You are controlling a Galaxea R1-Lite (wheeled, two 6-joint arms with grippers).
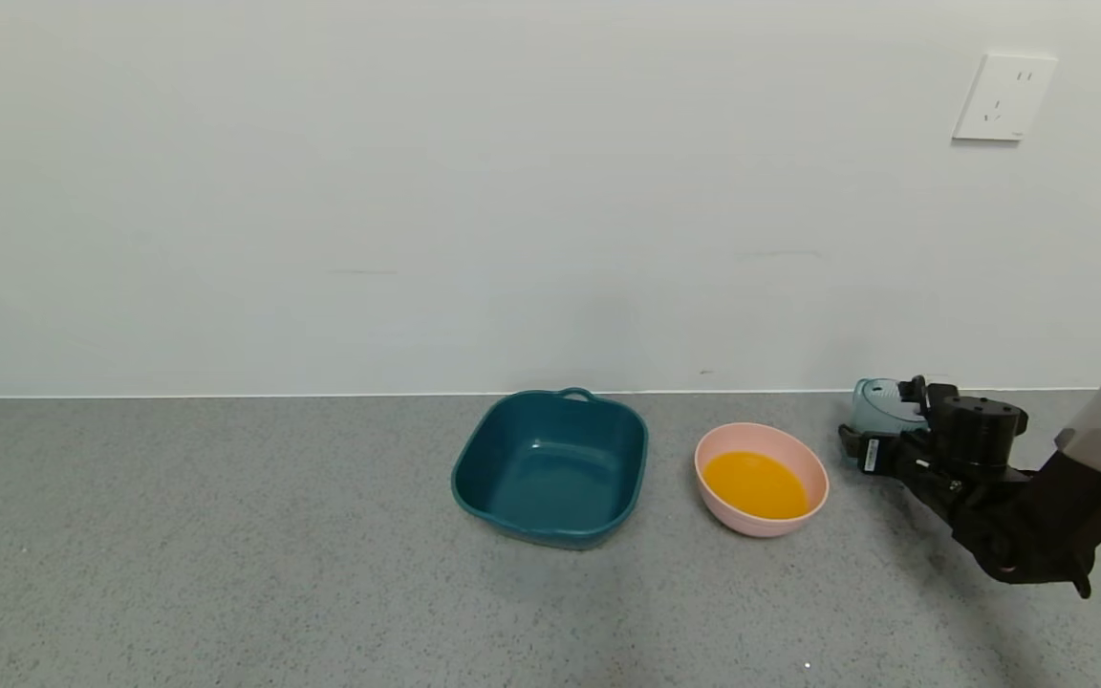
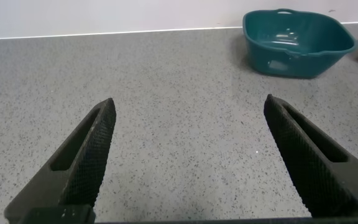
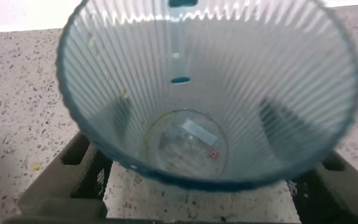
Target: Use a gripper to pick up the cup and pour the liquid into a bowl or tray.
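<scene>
Cup's (image 1: pixel 877 405) over at the right edge of the head frame, empty and clamped in my right gripper (image 1: pixel 880 425). Going left to right: my left gripper (image 2: pixel 188 158) is spread wide with nothing in it, teal tray (image 1: pixel 550 465) sits centre, pink bowl (image 1: pixel 762 478) just right of it with the orange liquid (image 1: pixel 756 484) inside, then the cup.

The cup (image 3: pixel 210 93) is translucent ribbed plastic. The bowl (image 1: pixel 804 463) looks smooth and matt, the tray (image 1: pixel 550 468) glossy plastic. The worktop (image 1: pixel 226 535) is speckled, stone-like. The left hand (image 2: pixel 188 168) has textured black fingers (image 2: pixel 92 155).
</scene>
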